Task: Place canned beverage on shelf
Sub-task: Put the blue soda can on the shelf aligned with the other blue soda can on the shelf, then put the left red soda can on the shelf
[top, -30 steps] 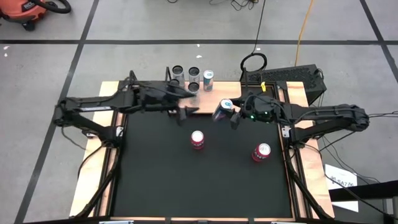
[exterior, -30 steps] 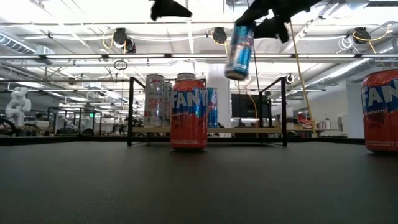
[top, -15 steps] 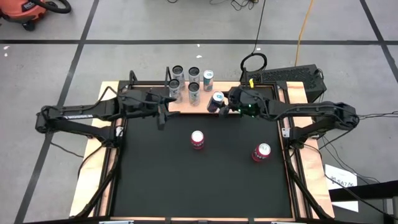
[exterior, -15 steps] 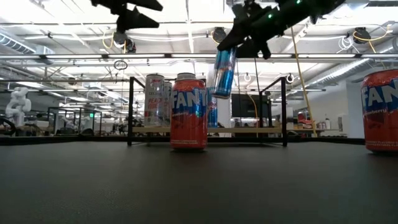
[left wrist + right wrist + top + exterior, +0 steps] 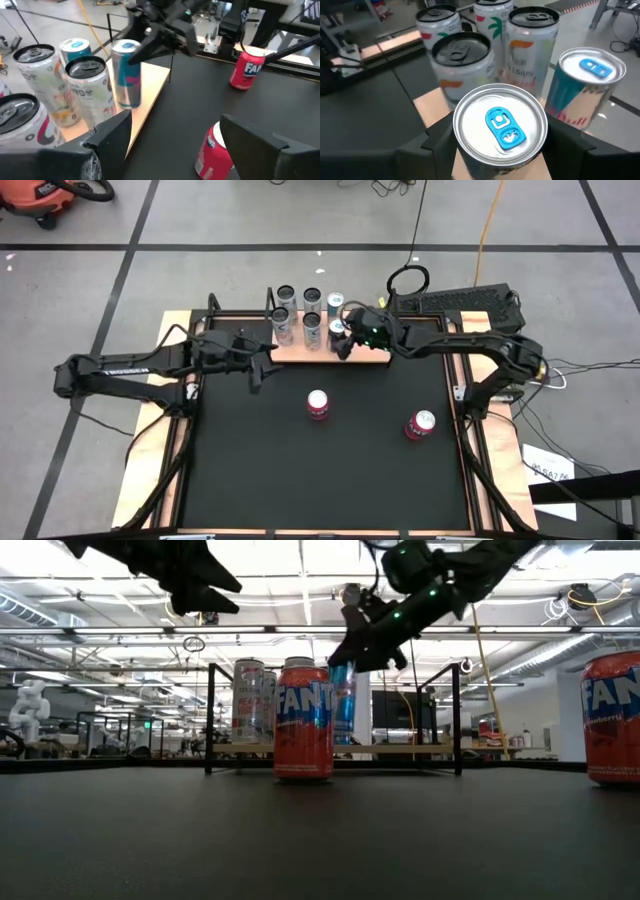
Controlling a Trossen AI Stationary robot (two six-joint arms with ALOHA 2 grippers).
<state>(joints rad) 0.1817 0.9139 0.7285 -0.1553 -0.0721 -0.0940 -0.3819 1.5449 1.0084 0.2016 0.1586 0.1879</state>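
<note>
A slim blue-and-silver can (image 5: 126,75) stands upright over the right part of the shelf, a small light-wood board (image 5: 375,353) with black uprights at the table's far edge. My right gripper (image 5: 348,340) is shut on it; the can's blue tab shows in the right wrist view (image 5: 499,125). The can's base is at the board (image 5: 150,100); whether it rests there I cannot tell. Several other cans (image 5: 297,320) stand on the shelf's left part. My left gripper (image 5: 260,368) is open and empty, left of the shelf's front. My right gripper pinches the can's upper wall, just under its top rim (image 5: 462,162), between its two fingers (image 5: 437,145), one on either side. The fingers come slanting down from the table's right. The can is upright, its base at the shelf board.
Two red Fanta cans stand on the black tabletop, one at the middle (image 5: 318,404) and one toward the right (image 5: 420,424). Another blue-topped can (image 5: 590,95) stands close beside the held one. Black uprights (image 5: 457,720) bound the shelf's ends.
My right gripper has carried the can toward the table's far left, down to the shelf; the can, tilted and lifted before, now stands upright at the board. My left gripper has drawn back toward the table's left, away from the shelf.
</note>
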